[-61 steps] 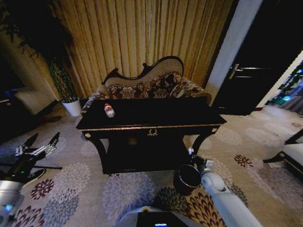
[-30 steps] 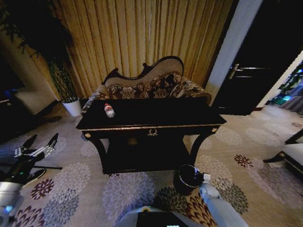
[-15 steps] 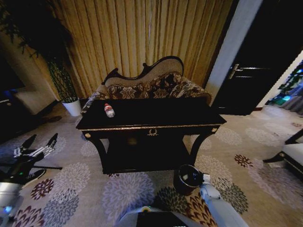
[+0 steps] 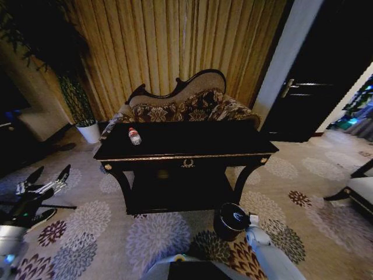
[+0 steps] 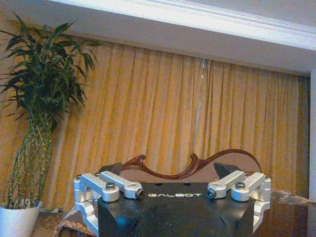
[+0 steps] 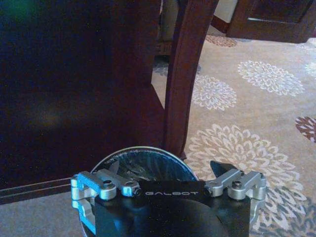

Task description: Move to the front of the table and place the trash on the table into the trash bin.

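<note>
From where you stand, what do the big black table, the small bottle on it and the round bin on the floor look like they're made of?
The large black table with gold trim looks like lacquered wood: glossy top, carved curved legs. The small clear bottle with a red label looks like thin plastic, see-through. The round dark reddish-brown bin has a black inside; plastic or wood, I can't tell which.

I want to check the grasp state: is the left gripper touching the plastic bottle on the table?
Apart. The head view shows the left gripper low beside the robot, over the carpet, while the bottle lies on the table top, with open floor between them.
</note>
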Motion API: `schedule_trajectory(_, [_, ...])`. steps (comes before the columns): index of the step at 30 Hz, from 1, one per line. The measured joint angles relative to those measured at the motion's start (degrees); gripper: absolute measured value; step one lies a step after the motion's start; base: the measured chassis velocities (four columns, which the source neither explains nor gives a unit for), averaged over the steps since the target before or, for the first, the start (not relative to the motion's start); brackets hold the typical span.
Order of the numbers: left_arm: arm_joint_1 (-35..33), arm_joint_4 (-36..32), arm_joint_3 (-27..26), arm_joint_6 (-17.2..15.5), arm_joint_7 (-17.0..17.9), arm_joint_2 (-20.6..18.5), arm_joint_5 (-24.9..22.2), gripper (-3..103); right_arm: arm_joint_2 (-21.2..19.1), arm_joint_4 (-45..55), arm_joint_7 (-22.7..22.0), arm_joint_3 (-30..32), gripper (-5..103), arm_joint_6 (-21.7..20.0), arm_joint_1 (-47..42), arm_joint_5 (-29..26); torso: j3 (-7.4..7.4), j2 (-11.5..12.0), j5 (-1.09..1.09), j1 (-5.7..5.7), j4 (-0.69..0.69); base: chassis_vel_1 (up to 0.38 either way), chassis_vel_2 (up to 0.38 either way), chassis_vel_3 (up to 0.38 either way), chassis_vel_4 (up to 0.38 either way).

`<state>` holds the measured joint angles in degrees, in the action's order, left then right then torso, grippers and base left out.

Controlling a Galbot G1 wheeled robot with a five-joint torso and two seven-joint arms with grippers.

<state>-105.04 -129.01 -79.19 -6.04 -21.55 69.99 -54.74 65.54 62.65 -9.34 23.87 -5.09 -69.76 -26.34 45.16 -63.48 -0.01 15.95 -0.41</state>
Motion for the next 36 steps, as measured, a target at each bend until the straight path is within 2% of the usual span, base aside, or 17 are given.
schedule_trajectory(25, [0.0,0.4,0.2,0.2,-0.7,0.4,1.1,100,0.5,1.1,0.0,0.4,100,0.0,-0.3,0.0,0.0,0.0,0.0,0.0,-0.01,0.0,0.0,0.0,0.0])
schedule_trajectory(30, [0.0,0.2,0.2,0.5,-0.9,0.8,1.7,100,0.4,5.9,1.8,3.1,100,0.2,-1.0,-4.2,0.0,0.0,0.01,0.0,0.0,0.0,0.0,0.0,0.0])
schedule_trajectory(33, [0.0,0.1,0.2,0.5,-0.6,0.7,1.7,100,0.3,7.7,2.5,4.1,100,0.5,-1.4,-4.9,0.0,0.0,0.01,0.0,0.0,0.0,0.0,0.0,0.0])
schedule_trajectory(36, [0.0,0.1,0.1,0.5,-0.1,0.8,1.5,100,0.1,16.0,4.3,7.7,100,3.5,-3.3,-4.7,0.0,0.0,0.0,0.0,0.0,0.0,0.0,0.0,0.0])
